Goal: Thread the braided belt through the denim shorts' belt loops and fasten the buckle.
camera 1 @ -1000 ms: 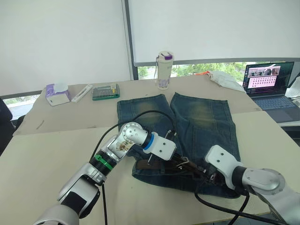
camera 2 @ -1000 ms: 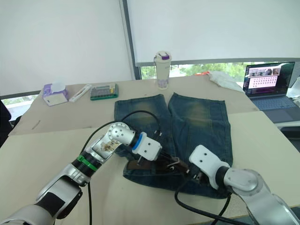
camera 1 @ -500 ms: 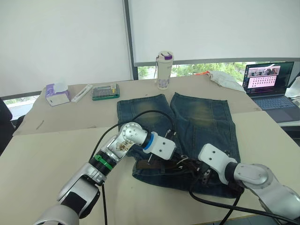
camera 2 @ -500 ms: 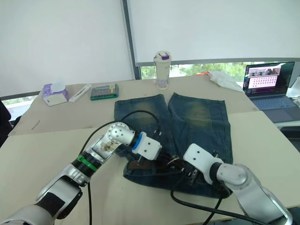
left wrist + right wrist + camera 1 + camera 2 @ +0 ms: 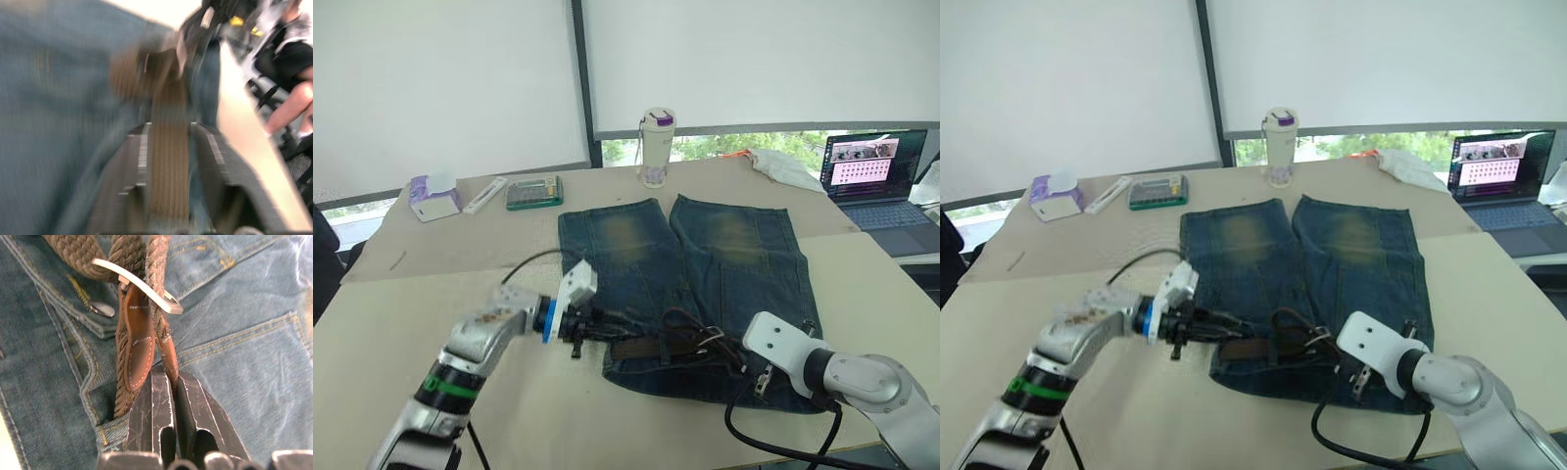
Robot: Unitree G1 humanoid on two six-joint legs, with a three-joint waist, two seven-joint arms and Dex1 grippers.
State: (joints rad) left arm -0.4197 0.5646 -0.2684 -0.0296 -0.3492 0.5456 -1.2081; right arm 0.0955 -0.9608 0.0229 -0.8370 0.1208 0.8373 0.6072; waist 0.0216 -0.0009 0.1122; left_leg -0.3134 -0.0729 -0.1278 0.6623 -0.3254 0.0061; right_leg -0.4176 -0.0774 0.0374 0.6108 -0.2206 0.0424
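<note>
Belt (image 5: pixel 651 346) now lies along the waistband of the shorts (image 5: pixel 705 284) in the lower centre of the left eye view, brown strap stretched out toward the frame's left. Half a second ago the left gripper (image 5: pixel 590 323) sat over the middle of the waistband; it has since swung out past the left edge of the denim, low and left of centre, and the left wrist view shows the strap running between its two fingers (image 5: pixel 210 166), still apart but closing on the belt. The near left corner of the shorts has shifted a little.

The right gripper (image 5: pixel 168 382) has eased back toward the lower right, and in its wrist view the fingers are pinched on the braid just behind the buckle (image 5: pixel 139 284), beside the brown leather tab. A loose loop of strap bunches between the two grippers.

My reading: slack is still to be taken up through the waistband, with the buckle not yet fastened, and which belt loops are already threaded is hard to tell.
</note>
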